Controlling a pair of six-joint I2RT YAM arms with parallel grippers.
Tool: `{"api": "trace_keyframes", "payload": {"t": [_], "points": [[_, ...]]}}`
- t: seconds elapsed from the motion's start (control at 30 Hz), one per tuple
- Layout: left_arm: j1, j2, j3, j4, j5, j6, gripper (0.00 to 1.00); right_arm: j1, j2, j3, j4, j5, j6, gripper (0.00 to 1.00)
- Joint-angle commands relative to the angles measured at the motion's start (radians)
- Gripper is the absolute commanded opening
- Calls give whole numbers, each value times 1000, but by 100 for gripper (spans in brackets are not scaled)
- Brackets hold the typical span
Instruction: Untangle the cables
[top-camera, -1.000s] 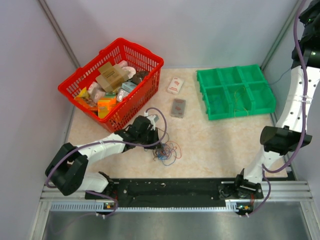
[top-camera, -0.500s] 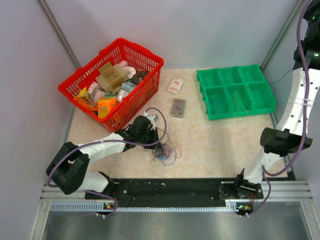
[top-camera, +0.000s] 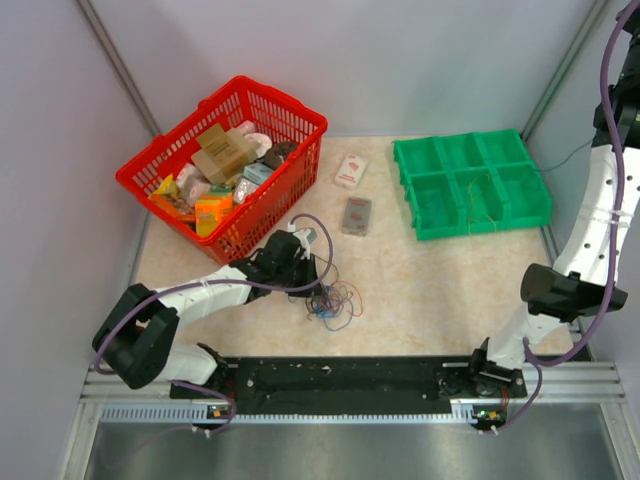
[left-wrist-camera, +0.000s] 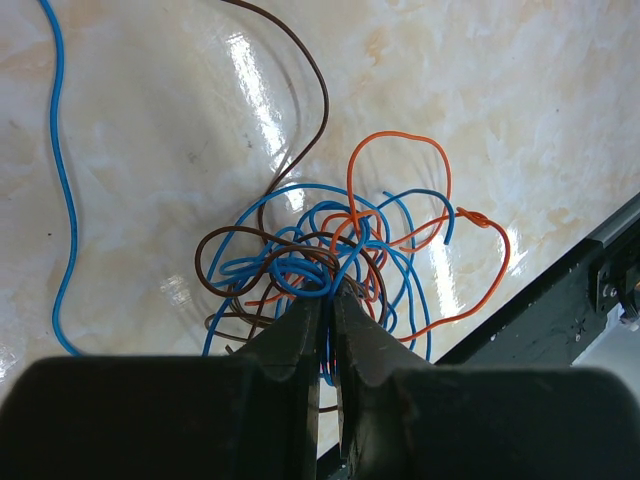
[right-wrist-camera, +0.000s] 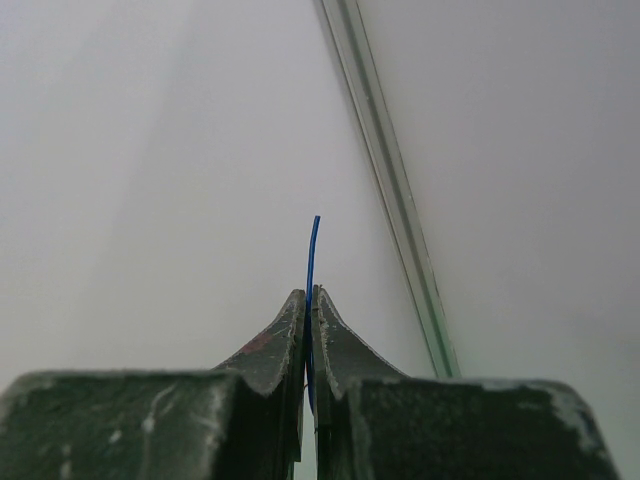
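Holds left arm low, reaching forward and rightward from its base; pinches left gripper almost closed on strands of the cables; holds right arm reared high, wrist beyond the top view's edge; clamps right gripper tight on a blue wire.

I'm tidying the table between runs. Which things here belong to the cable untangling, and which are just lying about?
Job in hand:
tangle of cables, pinched by the left gripper
blue wire, pinched in the right gripper

Lying about:
red basket of packets
green tray, contents too small to tell
white packet
grey box
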Motion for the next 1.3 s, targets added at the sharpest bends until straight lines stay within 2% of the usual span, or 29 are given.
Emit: {"api": "trace_keyframes", "payload": {"t": [0.0, 0.27, 0.4, 0.63, 0.77, 0.9, 0.97, 1.17, 1.27], "points": [[9, -22, -4, 33, 7, -5, 12, -11, -11, -33, 18, 11, -14, 0], [12, -16, 1, 35, 13, -2, 12, -12, -34, -228, 60, 52, -79, 0], [13, -19, 6, 30, 12, 0, 12, -12, 17, -251, 71, 66, -126, 0], [13, -27, 3, 27, 7, -2, 12, -12, 106, -322, 139, -73, -155, 0], [22, -32, -1, 29, 9, -2, 12, -12, 57, -499, 168, -110, -111, 0], [32, -30, -4, 33, 16, 4, 12, -12, -60, -829, 322, -162, -31, 0], [35, -32, -2, 33, 18, 9, 12, -12, -78, -900, 353, -185, -10, 0], [44, -49, -14, 35, 22, 6, 12, -12, -23, -891, 335, -256, 36, 0], [48, -56, -20, 41, 25, 0, 12, -21, 18, -806, 350, -303, 76, 0]]}}
